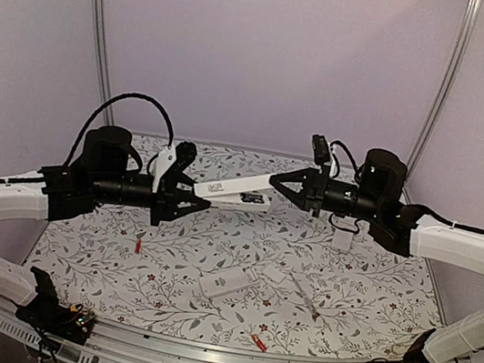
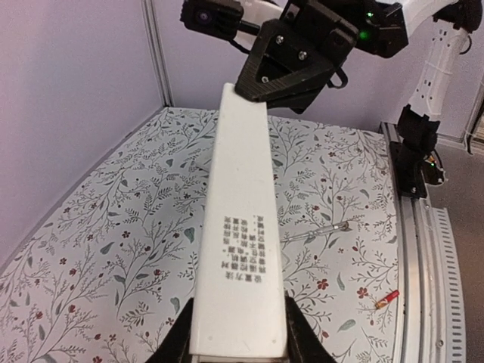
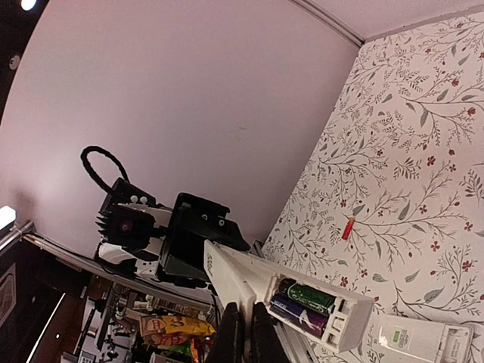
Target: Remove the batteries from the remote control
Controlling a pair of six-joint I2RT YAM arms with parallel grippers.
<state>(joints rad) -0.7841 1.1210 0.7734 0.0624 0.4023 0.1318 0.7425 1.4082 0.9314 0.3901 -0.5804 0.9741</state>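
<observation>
**A:** Where was the remote control [image 1: 232, 186] at that moment?

**B:** It was off the desk [image 1: 371, 294], held in the air between the two arms. The left claw [image 2: 238, 346] was clenched on one end, with a finger pressed against each long edge. The right claw [image 1: 276, 184] was pinched tight on the far end of its lifted back cover.

**A:** And the batteries [image 3: 306, 296]?

**B:** Two sat side by side in the open compartment, one green-and-black and one darker with a purple band. They were just beside the right claw's fingertips [image 3: 229, 336], at its end of the remote and well apart from the left claw. Neither claw touched them. From the left claw's camera only the cover's face with printed text showed.

**A:** Was anything loose?

**B:** A red battery [image 1: 138, 244] lay on the desk below the left claw, well clear of it. An orange-red battery [image 1: 259, 342] lay far below the right claw, at the desk's near edge. A second remote [image 1: 228, 282] rested flat under the gap between the claws. A thin metal tool [image 1: 302, 294] lay just beside it, on the right claw's side.
</observation>
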